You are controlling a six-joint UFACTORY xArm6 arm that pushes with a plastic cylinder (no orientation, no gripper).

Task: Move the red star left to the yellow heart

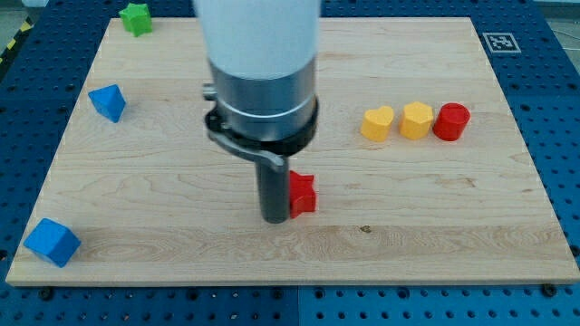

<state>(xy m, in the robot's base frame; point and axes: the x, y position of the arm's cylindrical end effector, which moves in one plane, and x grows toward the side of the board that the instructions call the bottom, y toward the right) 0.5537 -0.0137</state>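
Note:
The red star (303, 193) lies on the wooden board near the middle, partly hidden on its left side by my rod. My tip (275, 218) rests on the board directly against the star's left edge. The yellow heart (377, 123) sits up and to the right of the star, at the left end of a short row of blocks. The arm's white and grey body covers the board above the star.
Right of the heart stand a yellow hexagon (417, 119) and a red cylinder (450, 121), touching in a row. A green star (137, 18) is at the top left, a blue block (108, 102) at the left, a blue cube (52, 242) at the bottom left.

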